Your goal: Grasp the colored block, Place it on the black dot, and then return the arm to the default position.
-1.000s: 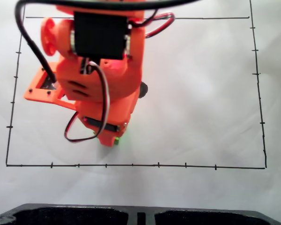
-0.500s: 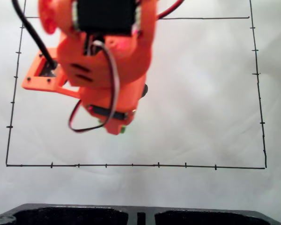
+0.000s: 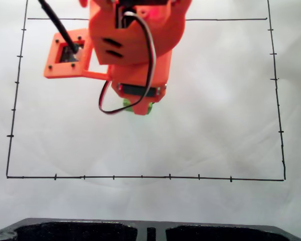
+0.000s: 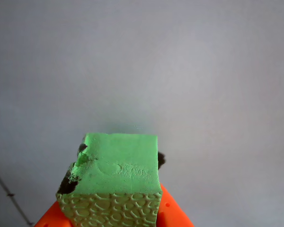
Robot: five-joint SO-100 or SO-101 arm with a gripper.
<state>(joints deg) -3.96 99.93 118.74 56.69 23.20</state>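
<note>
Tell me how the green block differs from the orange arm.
Colour: the green block is bright green, the arm orange. Surface: the block's side is cell-patterned in the wrist view; the arm's plastic looks smooth. Size: in the fixed view the arm dwarfs the block peeking out under its tip. Both stand out against the white sheet.

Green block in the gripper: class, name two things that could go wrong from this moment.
1. In the wrist view the green block has a torn, crumbling left edge, so it may slip in the gripper.
2. In the fixed view the arm hides the surface beneath, so placement could miss the mark.
</note>
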